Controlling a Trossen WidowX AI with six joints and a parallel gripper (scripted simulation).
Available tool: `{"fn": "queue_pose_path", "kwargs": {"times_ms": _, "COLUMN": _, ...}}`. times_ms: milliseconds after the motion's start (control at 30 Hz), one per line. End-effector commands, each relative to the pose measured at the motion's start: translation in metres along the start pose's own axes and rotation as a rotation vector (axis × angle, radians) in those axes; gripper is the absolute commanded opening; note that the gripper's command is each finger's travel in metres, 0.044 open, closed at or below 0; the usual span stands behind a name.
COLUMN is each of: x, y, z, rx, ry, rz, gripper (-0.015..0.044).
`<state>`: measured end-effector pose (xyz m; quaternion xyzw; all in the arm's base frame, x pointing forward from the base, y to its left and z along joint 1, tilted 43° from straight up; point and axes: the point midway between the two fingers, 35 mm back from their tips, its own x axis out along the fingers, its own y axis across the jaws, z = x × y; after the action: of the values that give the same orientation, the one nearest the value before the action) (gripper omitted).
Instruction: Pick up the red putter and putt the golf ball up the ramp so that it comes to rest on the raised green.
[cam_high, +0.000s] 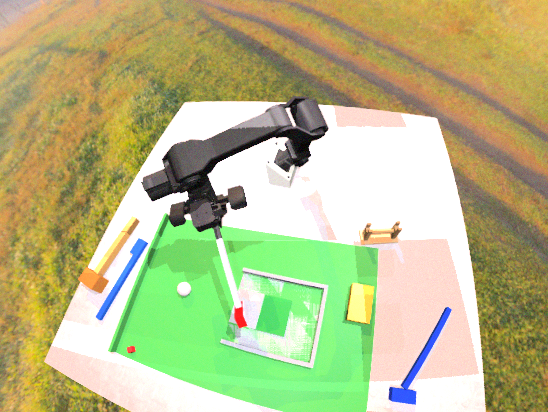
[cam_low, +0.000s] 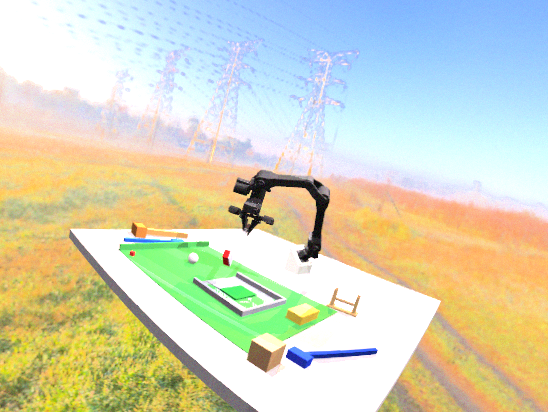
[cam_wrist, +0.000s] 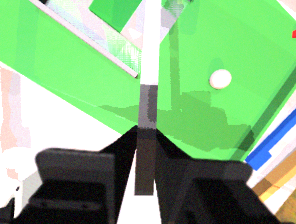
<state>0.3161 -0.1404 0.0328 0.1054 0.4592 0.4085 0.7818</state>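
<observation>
The black jaws pinch the dark grip end of the white-shafted, red-headed putter (cam_high: 228, 276), which hangs down over the flat green mat (cam_high: 165, 320). Its red head (cam_high: 240, 316) sits just beside the grey-framed raised green (cam_high: 280, 315). The small white golf ball (cam_high: 184, 289) lies on the mat, apart from the head, toward the mat's raised green edge wall (cam_high: 137, 280).

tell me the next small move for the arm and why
Probably lower the red putter and swing its red head round to the far side of the golf ball from the raised green. The gripper has its jaws shut on the shaft, but the head hangs at the ramp frame's edge, between ball and green, so a stroke from here would likely push the ball away.
</observation>
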Motion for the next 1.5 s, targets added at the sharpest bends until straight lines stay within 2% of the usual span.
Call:
{"fn": "queue_pose_path", "kwargs": {"times_ms": 0, "x": -0.008, "y": -0.025, "z": -0.017, "rx": 0.093, "ry": 0.0, "rz": -0.036, "gripper": 0.0}}
{"fn": "queue_pose_path", "kwargs": {"times_ms": 567, "x": -0.021, "y": -0.103, "z": -0.111, "rx": 0.494, "ry": 0.006, "rz": -0.122, "gripper": 0.0}}
{"fn": "queue_pose_path", "kwargs": {"times_ms": 900, "x": -0.019, "y": -0.104, "z": -0.113, "rx": 0.498, "ry": 0.006, "rz": -0.122, "gripper": 0.0}}
{"fn": "queue_pose_path", "kwargs": {"times_ms": 1233, "x": 0.015, "y": -0.104, "z": -0.121, "rx": 0.498, "ry": 0.005, "rz": -0.122, "gripper": 0.0}}
{"fn": "queue_pose_path", "kwargs": {"times_ms": 1467, "x": 0.022, "y": -0.104, "z": -0.123, "rx": 0.498, "ry": 0.005, "rz": -0.122, "gripper": 0.0}}
